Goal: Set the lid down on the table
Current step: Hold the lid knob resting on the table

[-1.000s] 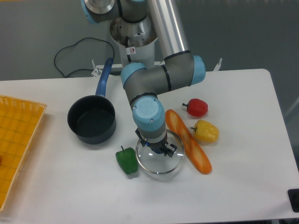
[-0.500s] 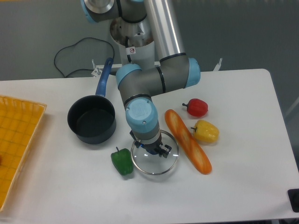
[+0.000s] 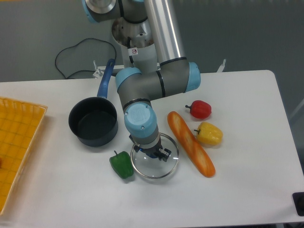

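- The lid (image 3: 155, 161) is seen on the white table (image 3: 247, 180), directly beneath the gripper (image 3: 151, 153).
- The gripper holds the lid; its fingers are around the knob.
- A green pepper (image 3: 122, 164) lies just beside the lid at 9 o'clock.

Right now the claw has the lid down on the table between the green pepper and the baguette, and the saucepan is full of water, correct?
Not quite: the saucepan looks empty in the camera view. The rest holds: the lid is down on the table, between the green pepper and the baguette, under the claw.
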You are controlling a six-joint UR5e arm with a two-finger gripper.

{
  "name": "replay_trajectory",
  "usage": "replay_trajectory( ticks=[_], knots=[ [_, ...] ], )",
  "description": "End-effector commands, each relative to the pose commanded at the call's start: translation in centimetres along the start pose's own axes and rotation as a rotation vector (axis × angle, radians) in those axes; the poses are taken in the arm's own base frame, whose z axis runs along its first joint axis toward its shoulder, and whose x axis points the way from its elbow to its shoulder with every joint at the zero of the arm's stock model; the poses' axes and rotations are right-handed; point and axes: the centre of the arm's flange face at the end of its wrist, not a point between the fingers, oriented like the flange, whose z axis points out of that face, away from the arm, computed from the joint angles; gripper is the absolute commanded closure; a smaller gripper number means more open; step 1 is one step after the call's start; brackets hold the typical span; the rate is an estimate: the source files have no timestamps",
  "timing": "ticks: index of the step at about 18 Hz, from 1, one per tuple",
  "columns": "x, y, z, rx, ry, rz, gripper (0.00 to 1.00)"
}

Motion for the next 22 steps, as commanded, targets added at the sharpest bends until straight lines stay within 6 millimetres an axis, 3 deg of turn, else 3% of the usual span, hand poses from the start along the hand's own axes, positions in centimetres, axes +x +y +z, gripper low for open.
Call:
replay_trajectory(
  ticks=[22],
  knots=[
    [0.1, 0.2, 1.0, -0.035, -0.006, 0.027, 0.41]
  ],
)
